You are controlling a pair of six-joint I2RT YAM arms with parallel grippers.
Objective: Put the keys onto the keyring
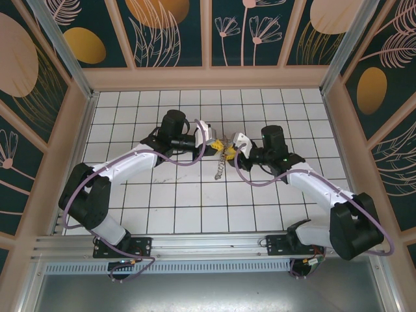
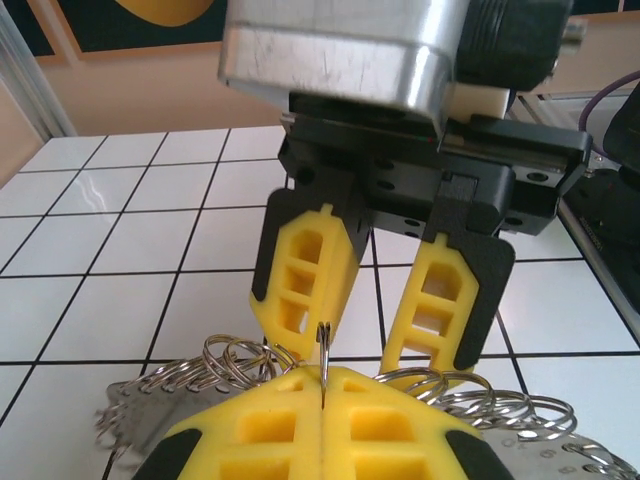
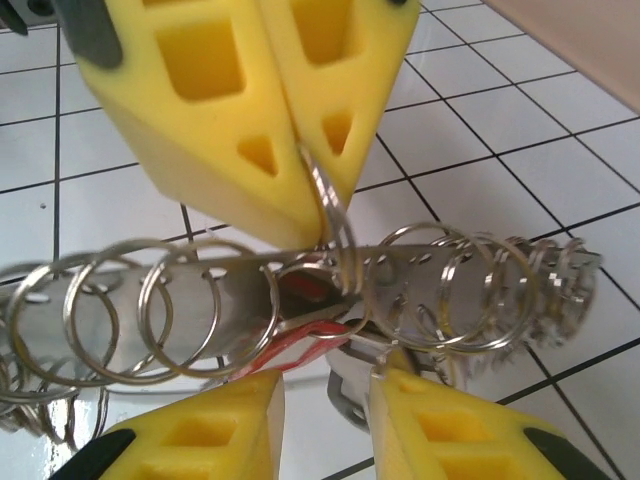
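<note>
Centrally above the tiled table (image 1: 195,201), the left gripper (image 2: 323,398) clamps one split ring (image 2: 323,347) of the keyring (image 3: 225,272); the right gripper (image 3: 325,425) faces it, jaws parted, just beside a red key tag (image 3: 298,293).

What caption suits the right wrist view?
Left pincer shut on a split ring over a ring-strung metal strip; right pincer parted below, red tag near its gap.

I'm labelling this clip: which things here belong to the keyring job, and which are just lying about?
Job: left claw, pinched ring, ring-laden metal strip, red tag, right claw.
Just there: purple cables, tiled table.
</note>
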